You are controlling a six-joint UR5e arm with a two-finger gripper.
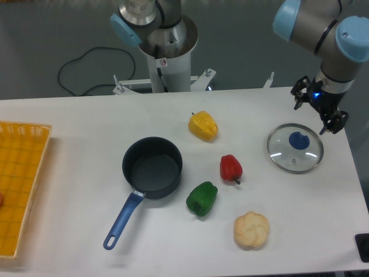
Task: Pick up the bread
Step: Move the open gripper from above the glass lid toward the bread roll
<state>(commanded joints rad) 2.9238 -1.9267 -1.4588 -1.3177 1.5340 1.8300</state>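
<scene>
Dark pot [152, 168] with blue handle sits mid-table, nothing inside. Yellow basket [22, 186] at left edge, something orange barely showing at its rim. Glass lid [294, 148] lies flat far right. Bread [251, 230] front right, lobed top up, round, no clear long axis. Green pepper and red pepper lie between pot and bread, yellow pepper farther back. Gripper [320, 111] hangs above the lid, fingers apart, holding nothing.

The bread [251, 230] is a small round bun, pale beige-cream, its top divided into soft lobes. It sits flat on the white counter [69, 127], unheld and whole, close to the front edge and right of the middle, short of the front right corner.
</scene>
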